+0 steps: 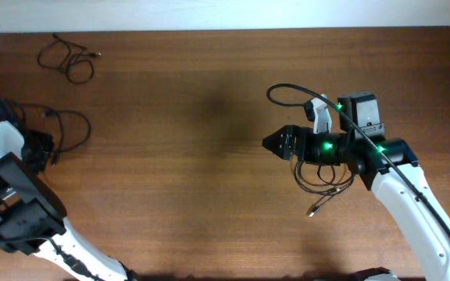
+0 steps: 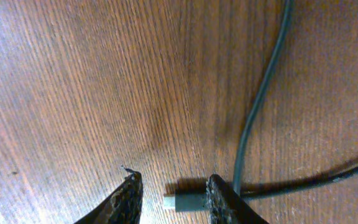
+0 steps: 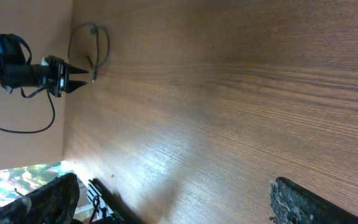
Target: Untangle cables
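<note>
While the left gripper straddles the small grey plug of a thin black cable on the left of the brown wooden table, its jaws are apart, not yet clenched. This looks like the pickup step. Next it should pinch the plug squarely and draw the strand out. The right gripper hangs released above a black looped cable on the right. Another thin black cord lies far left.
</note>
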`<state>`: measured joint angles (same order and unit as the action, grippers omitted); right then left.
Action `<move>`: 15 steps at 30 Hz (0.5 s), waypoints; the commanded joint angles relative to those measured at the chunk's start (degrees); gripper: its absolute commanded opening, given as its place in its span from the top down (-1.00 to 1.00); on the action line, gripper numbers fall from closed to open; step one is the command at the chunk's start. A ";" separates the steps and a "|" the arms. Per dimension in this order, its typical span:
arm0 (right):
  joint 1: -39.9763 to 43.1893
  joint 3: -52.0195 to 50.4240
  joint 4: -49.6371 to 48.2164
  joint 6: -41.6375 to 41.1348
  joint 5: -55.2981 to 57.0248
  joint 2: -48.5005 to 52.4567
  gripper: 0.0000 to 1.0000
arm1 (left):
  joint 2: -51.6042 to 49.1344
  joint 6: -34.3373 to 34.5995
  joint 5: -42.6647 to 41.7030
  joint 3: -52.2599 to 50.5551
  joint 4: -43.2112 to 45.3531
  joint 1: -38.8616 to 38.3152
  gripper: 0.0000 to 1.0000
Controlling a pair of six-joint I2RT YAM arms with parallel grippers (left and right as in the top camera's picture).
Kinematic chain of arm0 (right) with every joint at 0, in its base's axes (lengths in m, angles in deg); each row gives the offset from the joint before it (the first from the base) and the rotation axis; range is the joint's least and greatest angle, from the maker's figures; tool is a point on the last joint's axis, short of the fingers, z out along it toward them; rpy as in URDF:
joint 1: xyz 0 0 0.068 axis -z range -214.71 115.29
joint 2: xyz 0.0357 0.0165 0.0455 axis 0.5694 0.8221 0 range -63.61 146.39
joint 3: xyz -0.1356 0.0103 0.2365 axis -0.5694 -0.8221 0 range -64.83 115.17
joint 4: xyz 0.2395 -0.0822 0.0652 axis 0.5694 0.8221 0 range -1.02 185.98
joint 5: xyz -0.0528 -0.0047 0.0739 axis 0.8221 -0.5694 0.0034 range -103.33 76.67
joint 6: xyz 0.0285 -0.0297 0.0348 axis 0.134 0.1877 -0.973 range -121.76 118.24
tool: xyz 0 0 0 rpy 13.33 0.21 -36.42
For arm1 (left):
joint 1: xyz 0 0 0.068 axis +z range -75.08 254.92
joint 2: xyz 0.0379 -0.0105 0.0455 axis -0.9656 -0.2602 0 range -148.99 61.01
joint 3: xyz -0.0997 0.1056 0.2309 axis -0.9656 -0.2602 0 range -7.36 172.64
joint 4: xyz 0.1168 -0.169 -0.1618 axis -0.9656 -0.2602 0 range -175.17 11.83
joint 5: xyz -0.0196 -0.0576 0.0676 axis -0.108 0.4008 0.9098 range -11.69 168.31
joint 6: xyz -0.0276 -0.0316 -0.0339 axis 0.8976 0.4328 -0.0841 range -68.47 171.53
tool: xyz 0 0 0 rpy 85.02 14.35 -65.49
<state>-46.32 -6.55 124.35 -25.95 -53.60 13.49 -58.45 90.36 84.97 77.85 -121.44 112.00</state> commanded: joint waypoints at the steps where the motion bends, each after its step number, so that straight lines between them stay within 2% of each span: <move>1: -0.37 0.22 -0.17 0.37 0.50 0.15 -0.97 | 1.25 0.15 0.22 -1.99 2.12 0.07 0.28; 3: -0.37 0.22 -0.24 0.37 0.50 0.15 -0.97 | 1.18 0.15 0.20 -1.99 2.97 0.02 0.28; 6: -0.37 0.22 -0.24 0.37 0.50 0.15 -0.97 | 1.18 0.13 -0.37 -1.99 5.18 0.02 0.08; 8: -0.37 0.22 -0.28 0.37 0.50 0.15 -0.97 | 1.18 0.04 -1.40 -1.99 6.62 0.02 0.04; 12: -0.37 0.22 -0.94 0.37 0.50 0.15 -0.97 | 1.18 -4.42 -5.46 -1.99 9.40 -0.70 -0.05; 15: -0.37 0.22 -1.31 0.35 0.48 0.15 -0.97 | 1.14 -4.39 -5.40 -1.99 10.08 -1.81 -0.03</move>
<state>-46.32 -6.55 123.35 -26.01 -53.60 13.49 -58.45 87.89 81.47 76.29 -112.10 111.61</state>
